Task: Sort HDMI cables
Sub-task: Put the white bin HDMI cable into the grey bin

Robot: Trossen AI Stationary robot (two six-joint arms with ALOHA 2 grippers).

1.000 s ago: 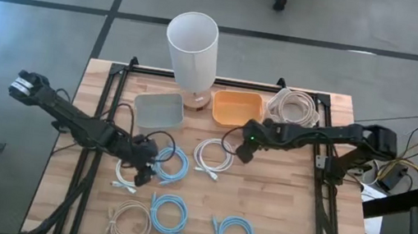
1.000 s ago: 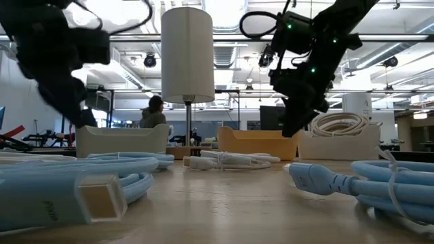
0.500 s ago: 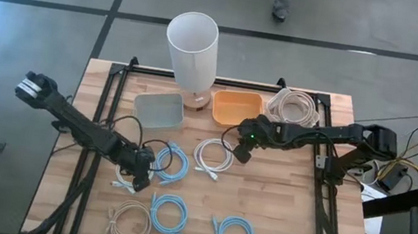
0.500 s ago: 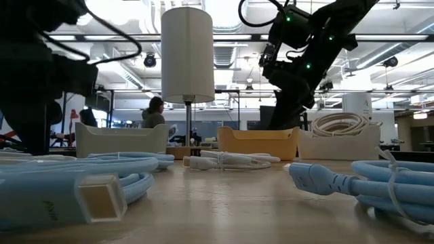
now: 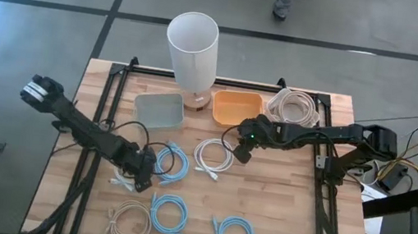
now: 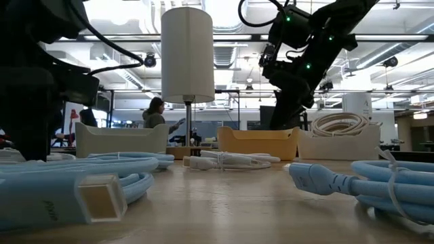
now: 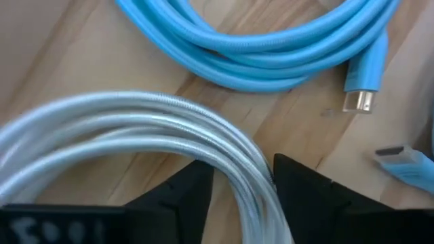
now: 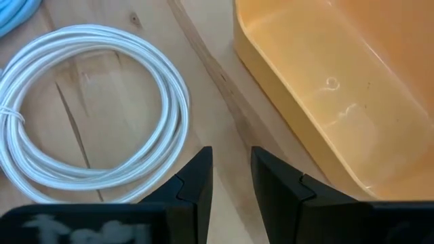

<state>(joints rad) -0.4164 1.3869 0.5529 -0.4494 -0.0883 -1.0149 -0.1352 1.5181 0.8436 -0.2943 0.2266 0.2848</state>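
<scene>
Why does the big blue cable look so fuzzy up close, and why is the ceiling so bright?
In the low view, the blue cable lies very near the camera, so it blurs, while the white lamp farther back looks sharper. The ceiling lights behind glare there, leaving the arms as dark shapes. The high view is evenly lit.

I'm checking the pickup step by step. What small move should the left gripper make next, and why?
Probably finish closing. The left gripper is down at the white coil, whose strands already run between its fingers, beside a light blue coil. Then lift.
</scene>
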